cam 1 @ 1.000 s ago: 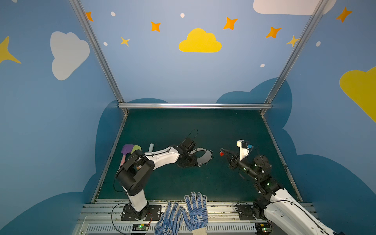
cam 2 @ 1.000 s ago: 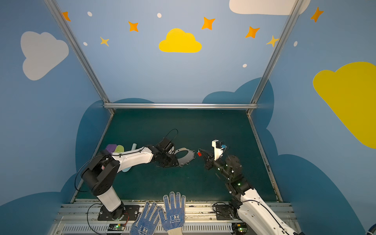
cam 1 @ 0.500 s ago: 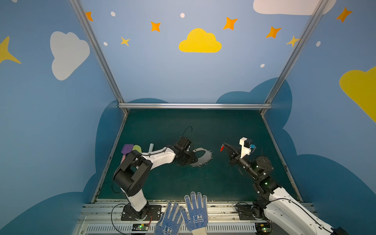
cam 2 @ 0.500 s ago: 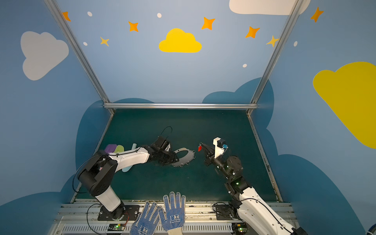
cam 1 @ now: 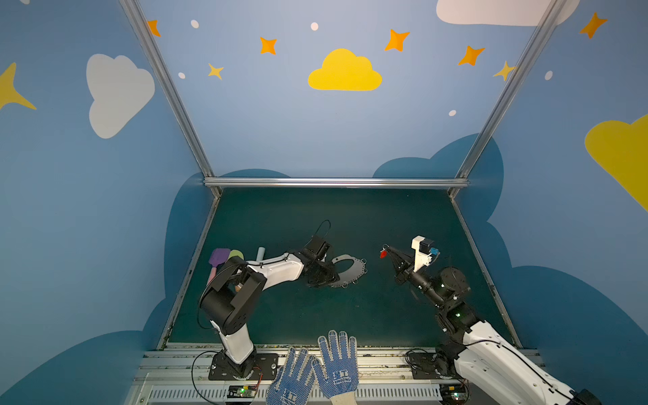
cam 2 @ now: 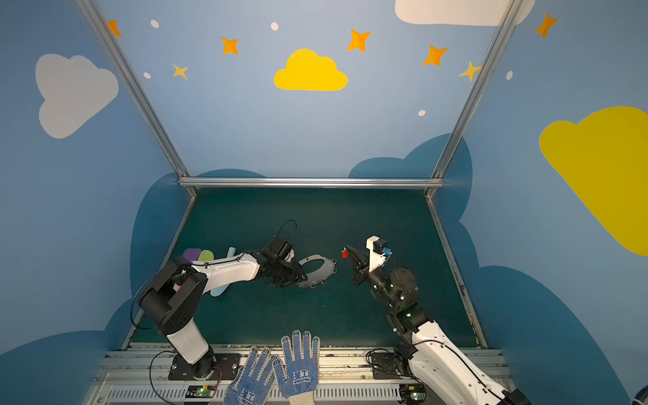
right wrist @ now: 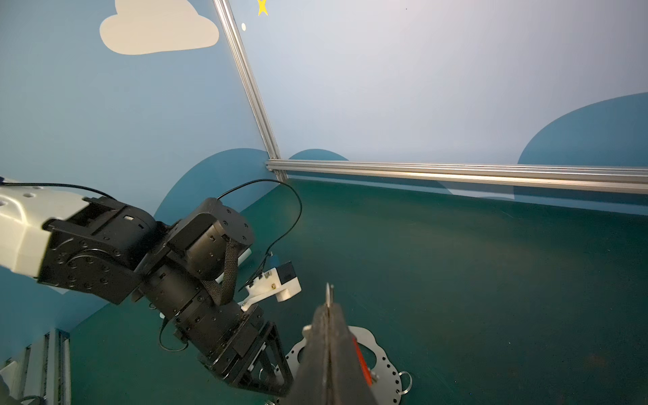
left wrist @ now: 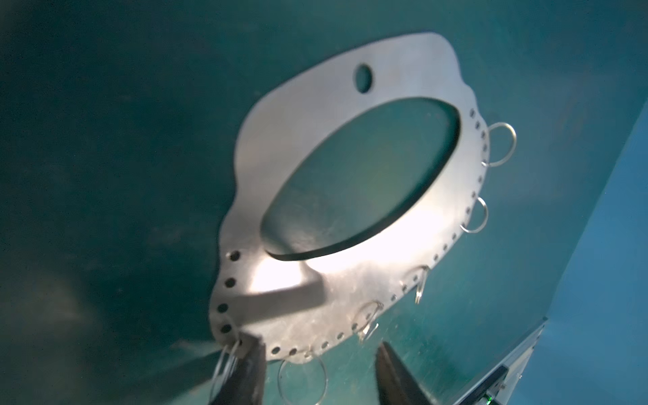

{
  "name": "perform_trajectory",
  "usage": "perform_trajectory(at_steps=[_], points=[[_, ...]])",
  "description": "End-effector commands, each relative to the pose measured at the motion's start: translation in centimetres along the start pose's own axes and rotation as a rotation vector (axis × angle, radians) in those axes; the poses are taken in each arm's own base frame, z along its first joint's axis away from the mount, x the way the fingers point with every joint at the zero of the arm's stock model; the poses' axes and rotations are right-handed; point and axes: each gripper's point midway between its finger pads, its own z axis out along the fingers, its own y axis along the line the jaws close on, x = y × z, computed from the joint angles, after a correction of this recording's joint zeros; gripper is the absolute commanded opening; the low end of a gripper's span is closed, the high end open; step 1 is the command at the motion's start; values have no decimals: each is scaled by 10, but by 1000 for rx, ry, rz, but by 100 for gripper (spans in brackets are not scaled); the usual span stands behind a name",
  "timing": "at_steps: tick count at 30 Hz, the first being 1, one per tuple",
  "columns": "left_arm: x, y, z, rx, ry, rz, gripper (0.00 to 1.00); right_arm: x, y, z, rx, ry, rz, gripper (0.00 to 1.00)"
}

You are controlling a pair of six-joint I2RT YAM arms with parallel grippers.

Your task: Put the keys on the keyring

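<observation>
right jaws pinching keys (cam 1: pixel 384 253), left jaws parted at keyring (left wrist: pixel 287 147)

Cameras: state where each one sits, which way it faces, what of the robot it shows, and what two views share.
Top views: high above the front edge, looking down toward the back wall; both arms show, with left gripper and right gripper.
Left wrist: on the left arm, looking past its spread fingers down at the keyring.
Right wrist: on the right arm, looking across the table past its shut gripper, which holds the keys, toward the left arm.
Shared: all four views show the keyring.
</observation>
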Motion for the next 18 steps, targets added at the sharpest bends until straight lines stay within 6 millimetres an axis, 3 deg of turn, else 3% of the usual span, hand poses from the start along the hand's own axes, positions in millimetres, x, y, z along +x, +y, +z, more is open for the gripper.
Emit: perform_trajectory(at_steps=[1, 4, 11, 18], points=[[-3, 20, 5, -103, 2, -20, 45, -15, 6, 0, -17, -33, -10, 0], [-11, 29, 7, -149, -10, -12, 38, -15, 7, 1, -24, -29, -5, 0], [-49, 53, 6, -244, -81, -17, 34, -11, 5, 1, -17, -14, 11, 0], [-83, 60, 1, -265, -117, -20, 30, -7, 4, -1, -10, -2, 20, 0]])
